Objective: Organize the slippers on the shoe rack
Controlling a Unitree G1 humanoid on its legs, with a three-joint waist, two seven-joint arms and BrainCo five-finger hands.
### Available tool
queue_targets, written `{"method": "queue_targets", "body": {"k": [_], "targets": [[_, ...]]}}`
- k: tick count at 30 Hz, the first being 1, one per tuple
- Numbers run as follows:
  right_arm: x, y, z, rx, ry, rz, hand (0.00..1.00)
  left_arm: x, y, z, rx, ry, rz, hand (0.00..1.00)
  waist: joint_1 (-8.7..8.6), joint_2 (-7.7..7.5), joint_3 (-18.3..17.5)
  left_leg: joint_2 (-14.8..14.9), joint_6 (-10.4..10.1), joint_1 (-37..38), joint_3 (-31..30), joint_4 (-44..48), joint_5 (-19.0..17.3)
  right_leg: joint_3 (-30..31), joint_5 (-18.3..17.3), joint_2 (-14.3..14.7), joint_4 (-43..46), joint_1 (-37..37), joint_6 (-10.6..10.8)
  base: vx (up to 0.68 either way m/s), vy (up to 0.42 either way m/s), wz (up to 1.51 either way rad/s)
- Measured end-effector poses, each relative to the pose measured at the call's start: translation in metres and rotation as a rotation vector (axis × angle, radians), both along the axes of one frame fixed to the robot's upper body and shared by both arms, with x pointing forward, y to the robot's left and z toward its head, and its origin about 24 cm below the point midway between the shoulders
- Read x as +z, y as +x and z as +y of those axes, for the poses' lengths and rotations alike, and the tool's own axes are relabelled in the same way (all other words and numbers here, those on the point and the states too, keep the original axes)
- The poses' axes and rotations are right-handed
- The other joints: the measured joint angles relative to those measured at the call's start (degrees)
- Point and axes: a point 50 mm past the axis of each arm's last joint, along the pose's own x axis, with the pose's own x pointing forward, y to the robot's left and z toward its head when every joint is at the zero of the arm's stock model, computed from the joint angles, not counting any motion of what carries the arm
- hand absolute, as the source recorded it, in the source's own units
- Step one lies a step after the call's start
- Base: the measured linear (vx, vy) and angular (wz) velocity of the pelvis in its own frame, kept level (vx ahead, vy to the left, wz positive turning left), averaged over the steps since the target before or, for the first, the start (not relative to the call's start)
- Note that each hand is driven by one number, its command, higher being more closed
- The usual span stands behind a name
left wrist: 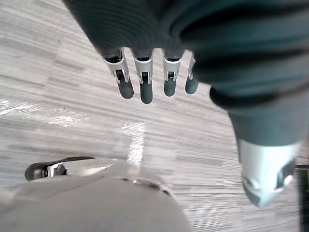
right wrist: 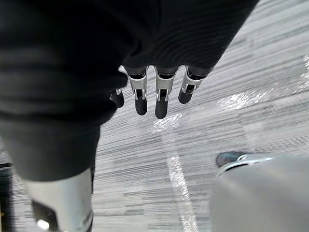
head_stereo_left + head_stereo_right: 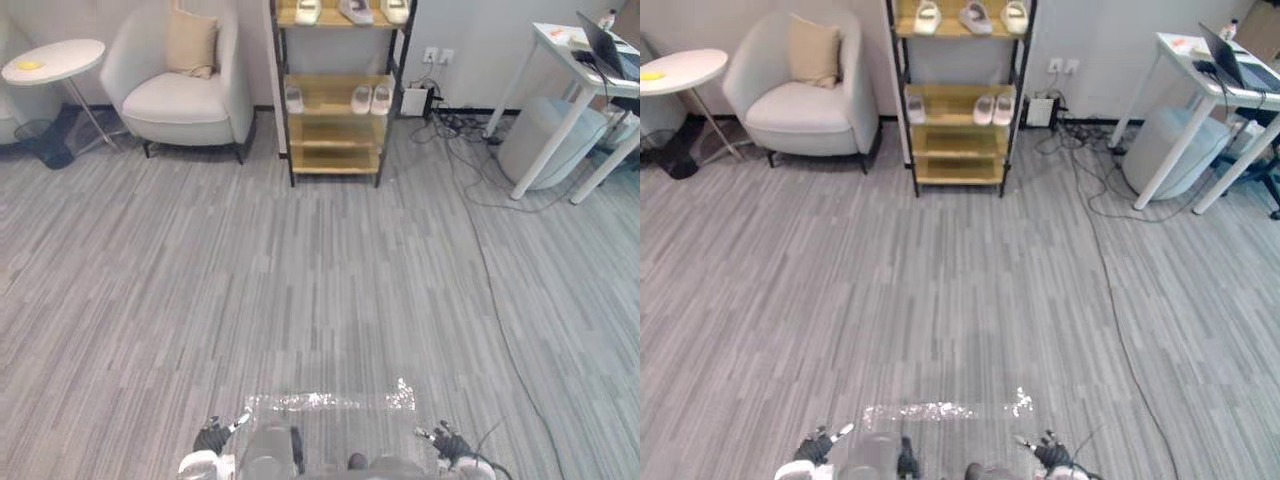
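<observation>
Since the shoe rack stands against the far wall, well apart from both hands across open floor, nothing is within reach. Judged step: close the distance first.

Slippers: three on the top shelf, loosely spaced, the middle one lying askew. Shelf below: a single slipper at the left end, apart from a pair set side by side at the right end. Lower shelves look bare. My guess is that the lone one and the uneven top row want tidying.

Left hand: low at the near edge, hanging toward the floor. Its fingers are relaxed, nearly straight, slightly spread, holding and touching nothing.

Right hand: same posture. Its fingers are loose and empty.

Both hang free probably because there is nothing to carry and none of the slippers is near.

Surroundings: armchair with a cushion just left of the rack, and a round side table farther left. At the right, a white table carries a laptop.
</observation>
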Motion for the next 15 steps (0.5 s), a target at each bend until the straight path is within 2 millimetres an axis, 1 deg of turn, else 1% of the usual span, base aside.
{"method": "queue_targets", "body": {"k": [2,3,4,5,6,7,8,9,10,11,12,13,14,15], "targets": [[0.0,0.003,0.004,0.015,0.008,-0.004,0.0,-0.001,0.0,-0.003,0.0,-0.004,0.001,0.0,0.14,0.52,-0.2,-1.5,-1.7,0.9,-1.6,-12.2,1.5,1.7,-0.9,-1.4,-0.1,-0.3,1.5,0.23,0.225,-0.46],[0.0,0.004,0.005,0.019,0.01,-0.007,0.0,-0.002,-0.002,-0.008,-0.009,-0.013,0.011,0.0,0.3,1.88,-0.5,-1.9,-2.8,1.8,-3.8,-20.2,2.6,2.6,-1.7,-1.6,-0.2,-0.2,2.8,0.31,0.316,-0.41],[0.001,0.004,0.003,0.02,0.003,-0.005,0.0,-0.004,-0.005,-0.012,-0.013,-0.021,0.023,0.0,0.54,3.02,-1.0,-1.6,-3.4,2.5,-5.0,-23.0,6.0,3.3,-2.6,-1.3,-0.1,0.0,4.3,0.35,0.339,-0.36],[0.0,0.003,0.001,0.023,0.0,0.005,0.0,-0.005,-0.008,-0.011,-0.013,-0.019,0.033,0.0,0.7,2.99,-2.0,-2.6,-2.3,2.4,-4.8,-22.8,7.6,4.1,-3.0,-2.0,-0.2,0.1,5.1,0.4,0.32,-0.28],[-0.003,0.0,0.008,0.032,0.016,0.023,0.0,-0.004,-0.008,-0.006,-0.015,-0.006,0.032,0.0,0.83,1.2,-3.0,-4.5,-0.9,2.0,-3.8,-22.2,6.5,4.8,-3.8,-3.9,0.9,0.0,6.3,0.41,0.271,-0.11],[-0.003,0.001,0.014,0.037,0.028,0.018,0.0,-0.004,-0.007,-0.002,-0.017,0.003,0.033,0.0,0.86,0.39,-3.2,-5.9,0.3,2.3,-3.5,-21.8,5.2,5.3,-4.4,-5.3,3.8,-0.8,7.0,0.49,0.287,-0.07],[-0.003,0.003,0.015,0.04,0.03,0.013,0.0,-0.004,-0.007,-0.002,-0.017,0.003,0.036,0.0,1.0,0.05,-3.3,-6.6,0.8,3.4,-2.8,-22.1,4.3,6.2,-4.7,-6.0,8.6,-2.7,7.5,0.4,0.225,-0.06],[-0.002,0.005,0.015,0.045,0.027,0.009,0.0,-0.005,-0.008,-0.002,-0.018,0.002,0.042,0.0,1.06,-0.05,-3.2,-7.1,1.2,5.5,-2.2,-22.4,3.6,7.3,-4.4,-6.3,16.1,-4.8,8.1,0.4,0.199,-0.16],[-0.002,0.006,0.015,0.047,0.03,0.003,0.0,-0.005,-0.006,-0.002,-0.033,0.006,0.046,0.0,1.01,-0.38,-2.9,-7.7,2.4,9.6,-1.7,-23.2,2.4,8.0,-1.7,-6.7,27.4,-7.4,10.3,0.41,0.162,-0.17],[-0.001,0.007,0.017,0.049,0.034,-0.001,0.0,-0.005,-0.007,-0.002,-0.054,0.011,0.053,0.0,0.86,-0.17,-2.5,-8.0,3.0,14.4,-1.6,-23.9,0.9,7.5,1.0,-7.1,39.1,-10.5,10.5,0.42,0.135,-0.1],[-0.001,0.008,0.016,0.049,0.034,-0.003,0.0,-0.005,-0.006,-0.002,-0.061,0.013,0.054,0.0,0.7,-0.36,-2.5,-8.1,3.4,16.7,-1.9,-24.4,0.2,5.8,0.9,-7.6,43.9,-11.9,9.7,0.44,0.081,0.03],[-0.001,0.008,0.016,0.047,0.035,-0.006,0.0,-0.005,-0.005,-0.002,-0.068,0.014,0.053,0.0,0.14,-0.47,-2.5,-8.2,3.7,19.8,-2.6,-25.8,-0.5,2.1,0.0,-8.4,48.2,-13.7,7.3,0.45,0.031,0.15],[0.0,0.009,0.015,0.043,0.034,-0.013,0.0,-0.004,-0.002,-0.003,-0.078,0.015,0.048,0.0,-0.24,-0.48,-2.5,-8.1,3.8,22.0,-3.5,-27.4,-0.8,-1.2,-1.1,-8.8,49.3,-15.6,5.5,0.53,-0.003,0.33],[0.001,0.011,0.014,0.039,0.031,-0.026,0.0,-0.003,0.003,-0.006,-0.094,0.011,0.039,0.0,-0.79,-0.33,-2.3,-7.4,3.9,24.2,-4.3,-29.0,-0.9,-4.8,-2.6,-8.7,47.2,-17.6,4.2,0.44,-0.035,0.43]]}}
